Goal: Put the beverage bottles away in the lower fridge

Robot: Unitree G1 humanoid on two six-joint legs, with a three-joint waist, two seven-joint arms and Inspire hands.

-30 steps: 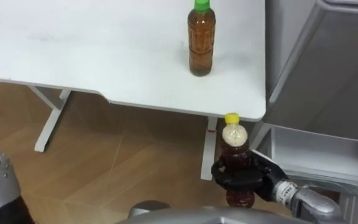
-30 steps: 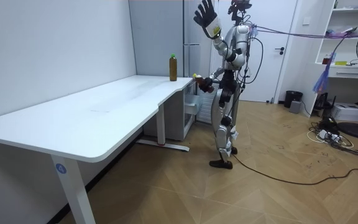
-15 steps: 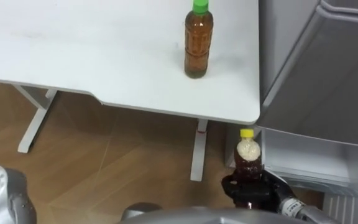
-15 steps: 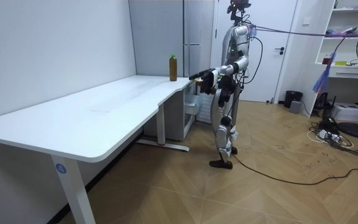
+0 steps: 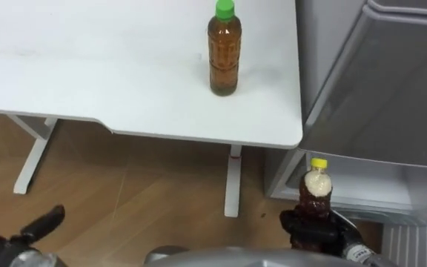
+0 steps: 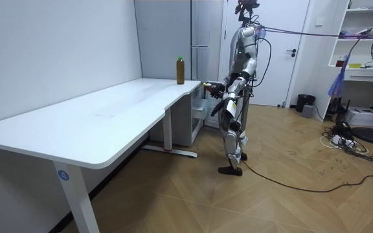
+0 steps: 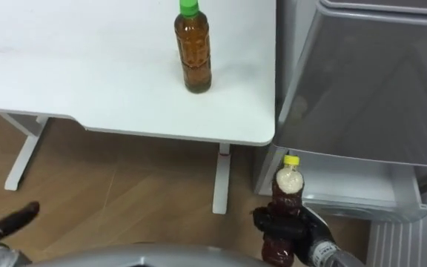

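- While the robot stands on the wooden floor [image 5: 147,189] at the end of the white desk [image 5: 87,70], close to the grey fridge [image 5: 391,81], its right hand [image 5: 314,231] is curled round the lower body of a yellow-capped bottle [image 5: 316,194] and holds it tilted, cap leaning forward.
- The yellow-capped bottle holds a dark brown drink with a pale band just under the cap. It is in the air low before the robot, below the desk top and clear of the desk's edge.
- Behind it in the eye views is the fridge's lower drawer [image 5: 369,189], pulled out, with a pale inside. The bottle shows against the drawer's left end; whether it is over the drawer I cannot tell.
- A green-capped bottle [image 5: 224,50] of amber drink stands upright on the desk, near the corner by the fridge and well apart from both hands.
- The left hand [image 5: 41,224] shows low at the left over the floor, its dark fingers stretched out straight and holding nothing.
- In the room view the green-capped bottle stands at the desk's far end, with the robot just to the room view's right of it, before the fridge.
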